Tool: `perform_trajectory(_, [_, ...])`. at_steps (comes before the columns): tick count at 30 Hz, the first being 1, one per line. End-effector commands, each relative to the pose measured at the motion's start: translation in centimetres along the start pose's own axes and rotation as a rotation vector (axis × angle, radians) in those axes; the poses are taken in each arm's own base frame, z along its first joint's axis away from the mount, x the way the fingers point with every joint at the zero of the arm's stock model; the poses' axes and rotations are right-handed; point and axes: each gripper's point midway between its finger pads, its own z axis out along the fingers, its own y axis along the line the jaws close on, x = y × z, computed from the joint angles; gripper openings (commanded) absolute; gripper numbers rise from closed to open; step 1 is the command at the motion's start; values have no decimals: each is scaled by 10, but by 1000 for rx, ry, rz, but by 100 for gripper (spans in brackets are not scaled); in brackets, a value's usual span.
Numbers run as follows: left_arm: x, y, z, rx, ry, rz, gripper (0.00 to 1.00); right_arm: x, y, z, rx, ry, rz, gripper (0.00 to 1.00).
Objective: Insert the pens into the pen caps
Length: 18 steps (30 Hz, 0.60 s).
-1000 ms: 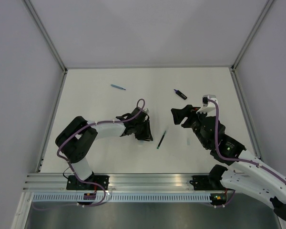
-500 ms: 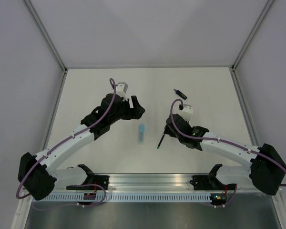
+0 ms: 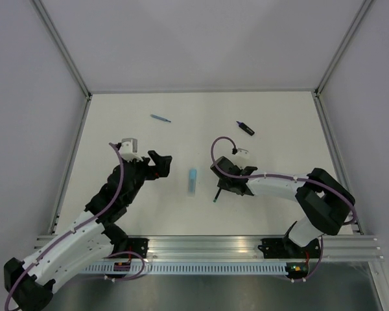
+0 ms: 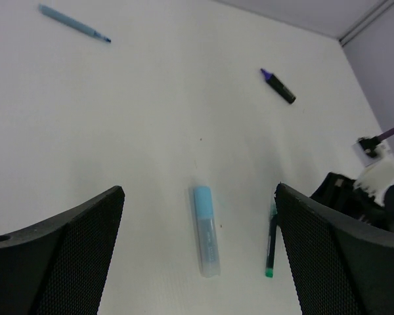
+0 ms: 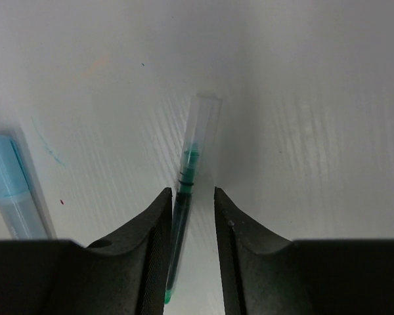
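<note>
White worktop [image 3: 117, 129] carries four pens in the overhead view. The pale-blue highlighter [image 3: 192, 181] lies flat at the centre of the frame, between the two arms. The thin dark pen [image 3: 217, 192] lies just right of it, partly under the right gripper [image 3: 222, 184]. The thin blue pen [image 3: 160, 118] lies upper left of centre and the black-and-purple marker [image 3: 245, 128] upper right of centre, both well apart from the arms. The left gripper [image 3: 161, 162] sits left of the highlighter, apart from it.

Left wrist view: the left gripper [image 4: 198, 190] has its jaws spread wide at the lower corners and holds nothing. The highlighter [image 4: 207, 231] lies on the worktop between them, untouched. The thin dark pen [image 4: 270, 239], green at its near tip, lies just right of it, beside the right arm [image 4: 361, 197]. The thin blue pen [image 4: 73, 23] is upper left, the marker [image 4: 278, 86] upper right.

Right wrist view: the right gripper [image 5: 192, 193] has its jaws partly open with a narrow gap, one on each side of the thin dark pen [image 5: 193, 157]. The pen lies close to the jaw on the frame's left; bare worktop shows between it and the other jaw, so no grip is made. The highlighter [image 5: 12, 197] is at the left edge.
</note>
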Motion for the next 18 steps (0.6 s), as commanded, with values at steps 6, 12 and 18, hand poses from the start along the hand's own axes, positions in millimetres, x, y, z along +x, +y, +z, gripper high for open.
perform_trajectory(6, [-47,8,-29,3,-238,-102,100,3,45,19,-74,45,25,33])
perform_trajectory(12, [-46,11,-29,-6,-247,-102,100,12,71,26,-167,92,40,26])
perform_trajectory(18, [-45,11,-25,-13,-236,-93,100,17,92,34,-216,126,34,21])
